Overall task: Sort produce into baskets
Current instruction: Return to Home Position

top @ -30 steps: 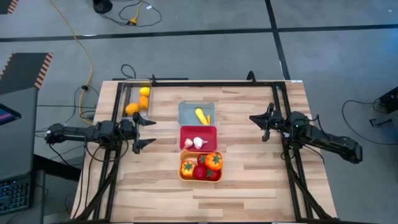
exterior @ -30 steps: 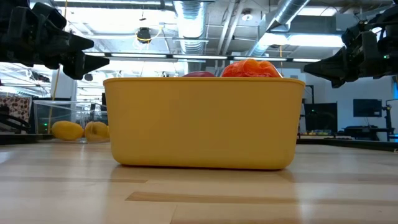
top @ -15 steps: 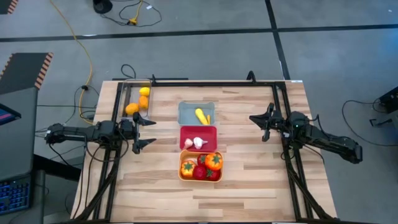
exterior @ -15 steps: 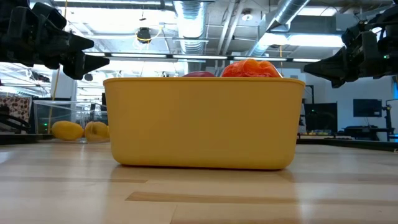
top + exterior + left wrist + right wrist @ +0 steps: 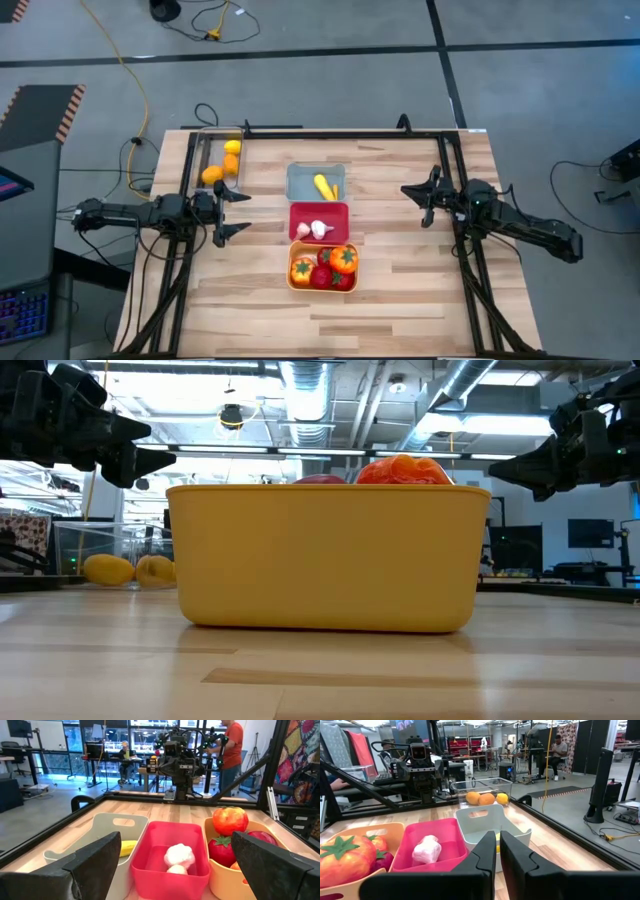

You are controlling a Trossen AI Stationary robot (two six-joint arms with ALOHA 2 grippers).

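Note:
The pale blue-grey tub (image 5: 300,180) holds a long yellow piece (image 5: 324,187). The red tub (image 5: 337,213) holds white garlic bulbs (image 5: 318,229). The orange tub (image 5: 322,288) holds red tomatoes and orange green-stemmed ones (image 5: 344,259). The three tubs stand in a row at the table's middle. The clear tray (image 5: 203,150) at the far left holds lemons and oranges (image 5: 231,160). My left gripper (image 5: 246,212) is open and empty, left of the red tub. My right gripper (image 5: 405,190) is shut and empty, right of the tubs; it also shows in the right wrist view (image 5: 497,845).
A black frame (image 5: 320,132) runs along the table's far edge and down both sides. Bare wood (image 5: 400,300) lies between the tubs and each arm and toward the near edge. People show in the room beyond (image 5: 231,745).

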